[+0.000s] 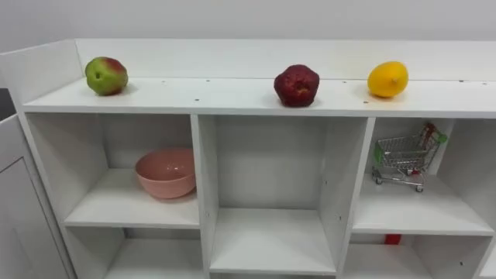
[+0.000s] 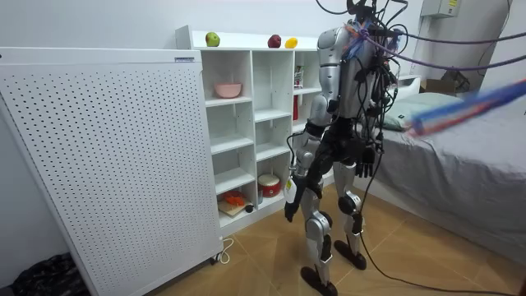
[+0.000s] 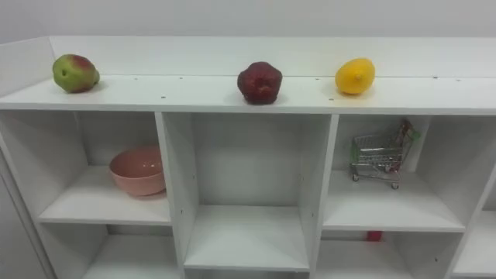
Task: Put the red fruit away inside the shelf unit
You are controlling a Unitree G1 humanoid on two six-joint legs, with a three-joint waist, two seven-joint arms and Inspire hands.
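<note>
Standing close before the white open-fronted closet (image 1: 201,94), the robot is facing its shelves with both arms hanging low. In the room view the left hand (image 2: 289,210) is hanging beside the thigh on the closet side and the right hand (image 2: 365,164) is hanging by the hip. Whether either hand is open or closed cannot be told at that range.

All three fruits are sitting on the closet's top board, well apart from one another: a round green-and-red apple (image 1: 106,75) towards the left end, a dark red knobbly fruit (image 1: 296,85) over the middle column, and a smooth yellow citrus fruit (image 1: 387,79) to the right. Below, a pink ceramic bowl (image 1: 166,173) is occupying the upper left compartment and a small wire toy shopping cart (image 1: 403,159) the upper right one. The upper middle compartment (image 1: 271,236) between them is holding nothing.

Judgement: the arranging is not yet under way — the robot appears to be surveying the fruit before choosing one. The next move is calling for one arm to be raised to the top board and closed round a single fruit without rolling it, most likely to carry it down into a compartment — the bowl looking the natural receptacle.
</note>
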